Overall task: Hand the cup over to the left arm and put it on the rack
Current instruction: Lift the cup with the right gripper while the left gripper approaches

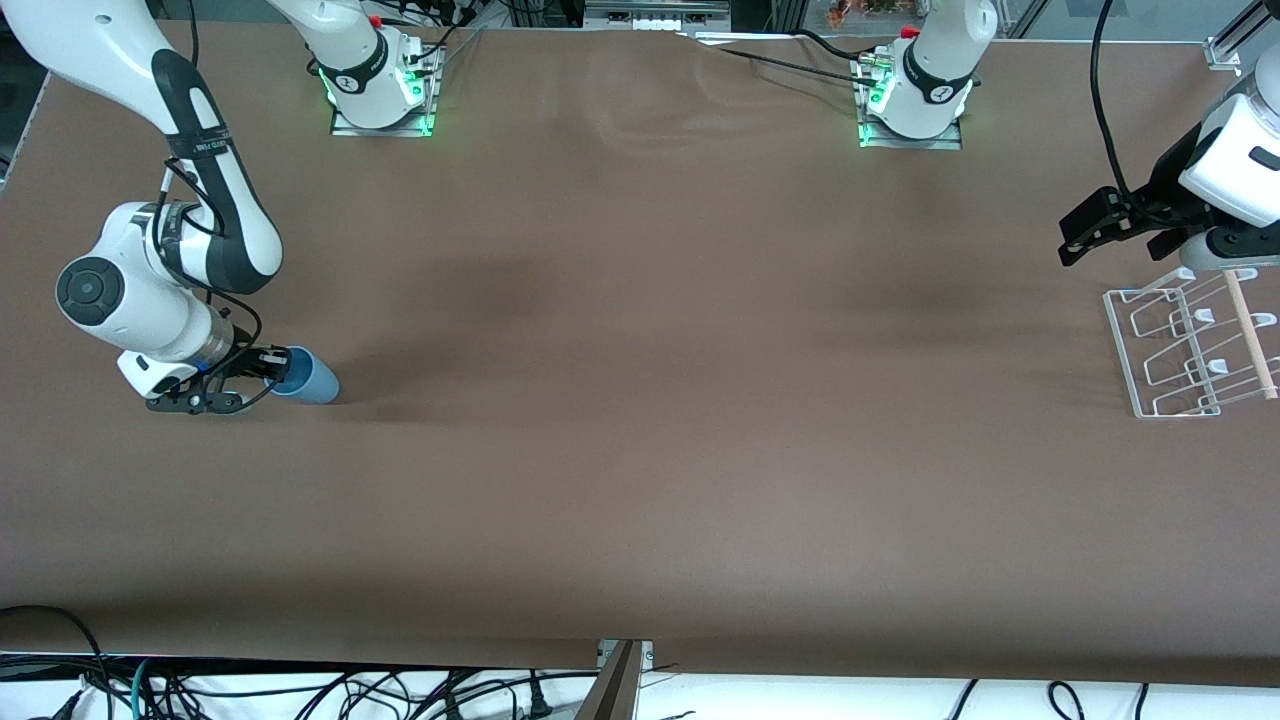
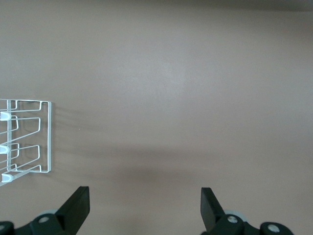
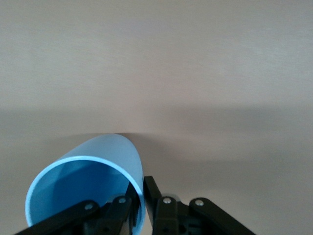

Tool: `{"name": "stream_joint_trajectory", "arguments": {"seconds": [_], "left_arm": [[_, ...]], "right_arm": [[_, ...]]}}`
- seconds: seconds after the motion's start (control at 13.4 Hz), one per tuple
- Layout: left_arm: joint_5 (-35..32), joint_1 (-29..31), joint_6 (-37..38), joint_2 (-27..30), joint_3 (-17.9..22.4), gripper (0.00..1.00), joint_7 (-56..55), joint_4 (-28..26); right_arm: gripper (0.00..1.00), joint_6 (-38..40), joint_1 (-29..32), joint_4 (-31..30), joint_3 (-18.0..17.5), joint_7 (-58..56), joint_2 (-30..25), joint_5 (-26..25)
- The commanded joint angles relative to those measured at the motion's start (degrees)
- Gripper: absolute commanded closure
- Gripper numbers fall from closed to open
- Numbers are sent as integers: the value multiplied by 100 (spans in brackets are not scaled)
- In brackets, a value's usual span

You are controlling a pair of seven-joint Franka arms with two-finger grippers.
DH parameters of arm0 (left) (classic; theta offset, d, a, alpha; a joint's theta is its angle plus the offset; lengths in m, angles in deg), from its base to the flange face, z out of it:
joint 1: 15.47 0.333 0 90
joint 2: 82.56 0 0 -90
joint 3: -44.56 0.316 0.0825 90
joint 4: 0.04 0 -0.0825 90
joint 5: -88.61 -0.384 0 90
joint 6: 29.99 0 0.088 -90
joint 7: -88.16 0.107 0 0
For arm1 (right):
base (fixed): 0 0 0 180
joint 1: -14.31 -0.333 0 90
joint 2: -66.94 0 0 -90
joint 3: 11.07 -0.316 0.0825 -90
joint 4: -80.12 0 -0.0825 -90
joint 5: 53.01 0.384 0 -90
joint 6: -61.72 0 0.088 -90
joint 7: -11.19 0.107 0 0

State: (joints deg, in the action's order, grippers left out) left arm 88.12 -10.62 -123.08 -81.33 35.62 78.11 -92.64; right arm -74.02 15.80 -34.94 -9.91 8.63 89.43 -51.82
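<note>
Right gripper (image 1: 262, 376) is low at the right arm's end of the table (image 1: 640, 420), its fingers (image 3: 146, 203) pinched on the rim wall of the cup (image 1: 308, 377), one finger inside the mouth and one outside. Light blue, the cup is upright, mouth toward the gripper. Left gripper (image 1: 1118, 232) hangs with jaws spread wide and empty above the table just beside the rack (image 1: 1190, 345), which stands at the left arm's end.

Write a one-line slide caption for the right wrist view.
Right gripper shut on the rim of the light-blue cup, which is upright.
</note>
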Motion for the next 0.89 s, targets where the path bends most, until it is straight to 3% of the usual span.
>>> {"name": "stream_joint_trajectory", "arguments": {"seconds": [0.0, 0.07, 0.22, 0.52, 0.82], "left_arm": [[-13, -2, 63, -87, 7, 0, -31, 189], [-13, -1, 63, -96, -2, 0, -31, 189], [-13, -1, 63, -96, -2, 0, -31, 189], [4, 25, 54, -96, 24, 0, -31, 189], [31, -10, 71, -395, 16, 0, -31, 329]], "right_arm": [[100, 967, 44, 658, -519, -104, -96, 1053], [100, 1319, 44, 904, -703, -104, -104, 1624], [100, 1725, 44, 1283, -1081, -112, -96, 2286], [100, 1701, 35, 1812, -1916, 124, 1, 2577], [100, 1665, -174, 2171, -2190, 282, 45, 4070]]}}
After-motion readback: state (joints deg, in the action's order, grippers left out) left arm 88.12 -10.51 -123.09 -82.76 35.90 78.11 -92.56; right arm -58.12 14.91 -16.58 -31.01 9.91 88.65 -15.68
